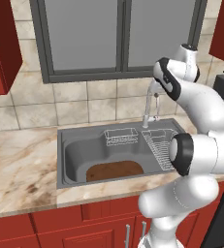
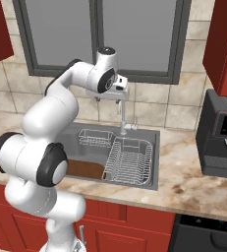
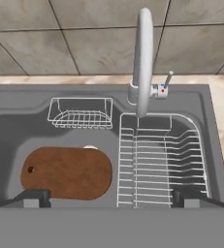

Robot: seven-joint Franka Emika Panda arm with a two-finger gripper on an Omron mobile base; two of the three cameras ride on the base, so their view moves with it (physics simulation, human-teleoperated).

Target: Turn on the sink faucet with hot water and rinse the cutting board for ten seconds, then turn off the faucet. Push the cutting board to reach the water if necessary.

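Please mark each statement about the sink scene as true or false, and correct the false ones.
1. The cutting board lies flat in the sink. True.
2. Water runs from the faucet. False: no stream is visible below the spout.
3. The gripper holds the cutting board. False: its fingers stand wide open, holding nothing.
4. A wire dish rack sits in the sink beside the board. True.
5. The spout ends over the board. False: it ends over the dish rack's edge.
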